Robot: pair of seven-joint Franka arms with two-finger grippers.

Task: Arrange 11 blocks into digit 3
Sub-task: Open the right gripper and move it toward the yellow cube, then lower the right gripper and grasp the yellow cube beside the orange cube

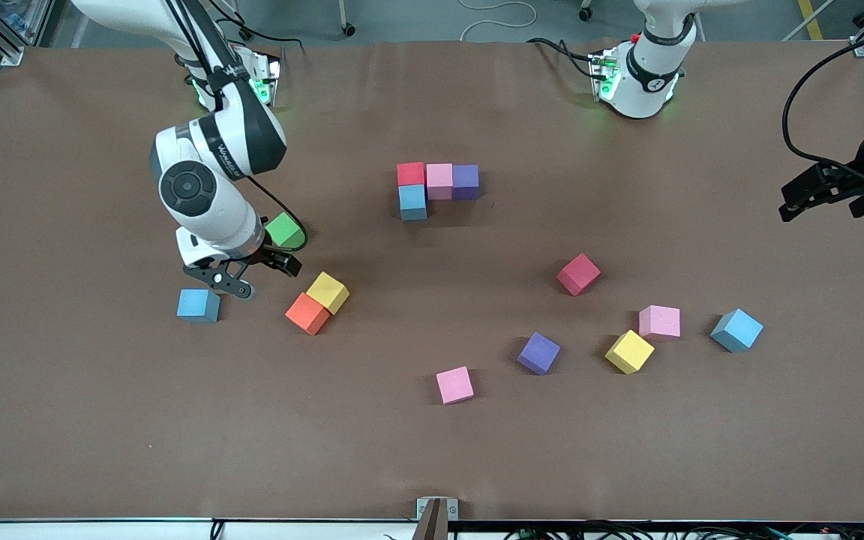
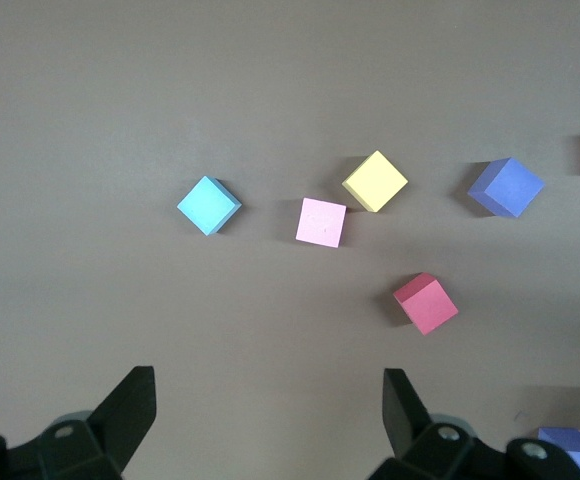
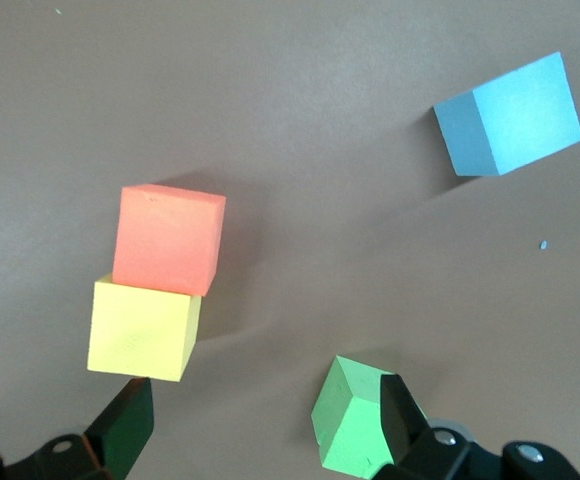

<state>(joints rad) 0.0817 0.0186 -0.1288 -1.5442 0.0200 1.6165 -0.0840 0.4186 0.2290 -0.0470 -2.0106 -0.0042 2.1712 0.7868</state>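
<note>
Four blocks touch in an L near mid-table: red (image 1: pixel 410 174), pink (image 1: pixel 439 178), purple (image 1: pixel 466 180), with blue (image 1: pixel 412 201) nearer the camera under the red. My right gripper (image 1: pixel 252 271) is open and empty over the table, in the right wrist view (image 3: pixel 265 410) too. A green block (image 1: pixel 284 230) lies on the table below one finger (image 3: pixel 355 425). Yellow (image 1: pixel 328 292) and orange (image 1: pixel 307 313) blocks touch beside it, and a blue block (image 1: pixel 198 305) lies apart. My left gripper (image 1: pixel 803 196) waits open and empty (image 2: pixel 270 390) at the left arm's end.
Loose blocks lie toward the left arm's end: red (image 1: pixel 578 274), pink (image 1: pixel 659 322), blue (image 1: pixel 736 330), yellow (image 1: pixel 629 351), purple (image 1: pixel 538 352). Another pink block (image 1: pixel 454 385) lies nearest the camera. The left wrist view shows the red one (image 2: pixel 426 302).
</note>
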